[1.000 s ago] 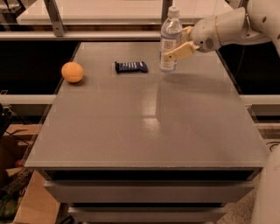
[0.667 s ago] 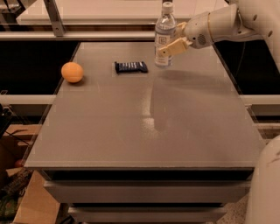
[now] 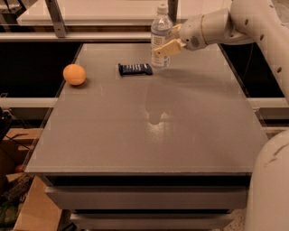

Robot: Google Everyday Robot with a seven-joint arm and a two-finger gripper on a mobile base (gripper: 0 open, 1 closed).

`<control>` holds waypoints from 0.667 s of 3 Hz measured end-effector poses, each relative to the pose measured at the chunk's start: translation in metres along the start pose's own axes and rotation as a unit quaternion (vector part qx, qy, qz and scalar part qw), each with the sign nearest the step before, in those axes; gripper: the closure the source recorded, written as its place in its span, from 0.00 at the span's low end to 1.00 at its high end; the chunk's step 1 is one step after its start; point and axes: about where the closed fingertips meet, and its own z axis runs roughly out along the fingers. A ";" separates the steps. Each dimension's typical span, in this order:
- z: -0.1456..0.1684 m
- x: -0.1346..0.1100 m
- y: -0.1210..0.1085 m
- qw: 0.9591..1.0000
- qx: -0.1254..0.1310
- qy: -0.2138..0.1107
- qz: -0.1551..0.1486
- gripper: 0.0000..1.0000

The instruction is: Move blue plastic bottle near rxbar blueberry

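Note:
The blue plastic bottle (image 3: 160,36) stands upright with its white cap up, just right of the rxbar blueberry (image 3: 135,69), a flat dark navy bar lying on the grey table (image 3: 153,131). My gripper (image 3: 166,45) reaches in from the right and is shut on the bottle's lower half, one tan finger showing across its front. The bottle's base is at or just above the tabletop; I cannot tell whether it touches.
An orange (image 3: 74,74) sits near the table's left edge. A second table runs along the back (image 3: 104,13). My white arm (image 3: 253,27) crosses the upper right corner. Cardboard and clutter lie on the floor at lower left (image 3: 18,198).
My gripper has carried the bottle leftward across the back of the table, from well right of the bar to close beside it.

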 end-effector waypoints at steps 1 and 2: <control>0.012 0.006 -0.004 1.000 -0.003 0.001 0.012 1.00; 0.018 0.012 -0.007 1.000 -0.005 0.005 0.022 1.00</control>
